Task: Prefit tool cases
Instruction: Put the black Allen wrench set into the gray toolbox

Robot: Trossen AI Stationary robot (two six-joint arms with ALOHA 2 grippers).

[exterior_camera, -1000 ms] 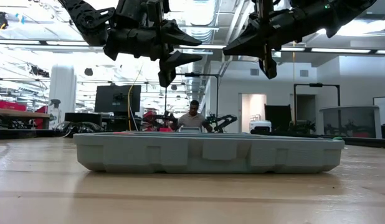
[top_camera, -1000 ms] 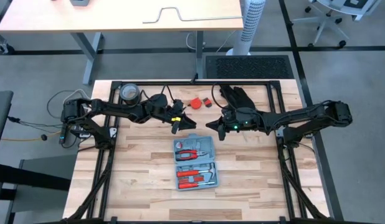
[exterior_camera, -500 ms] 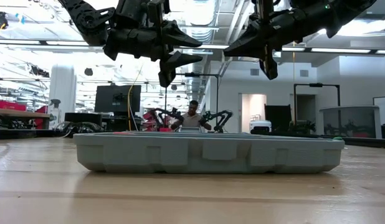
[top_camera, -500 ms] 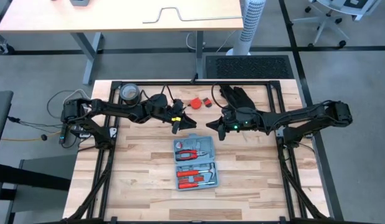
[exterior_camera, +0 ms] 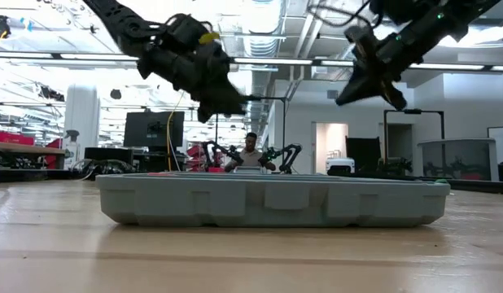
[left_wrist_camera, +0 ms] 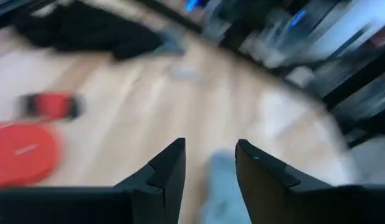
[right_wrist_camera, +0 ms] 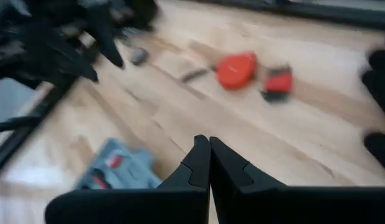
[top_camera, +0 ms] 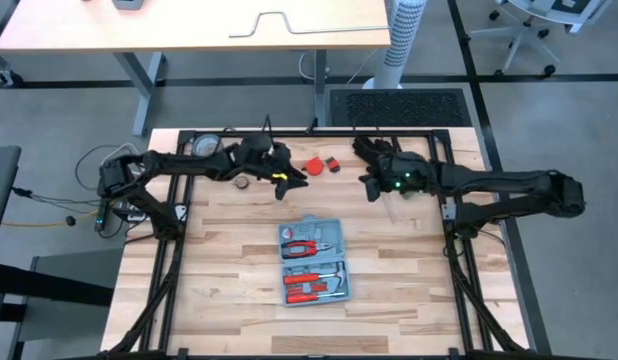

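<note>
Low view: case (exterior_camera: 272, 200) side only

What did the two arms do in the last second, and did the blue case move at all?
Both arms pulled back from the case toward the far edge of the table. The left gripper, open and empty, now sits near the red items; the right gripper, shut and empty, is by the black glove. Nothing was picked up or let go. The case, red items and glove stayed where they were.
</note>
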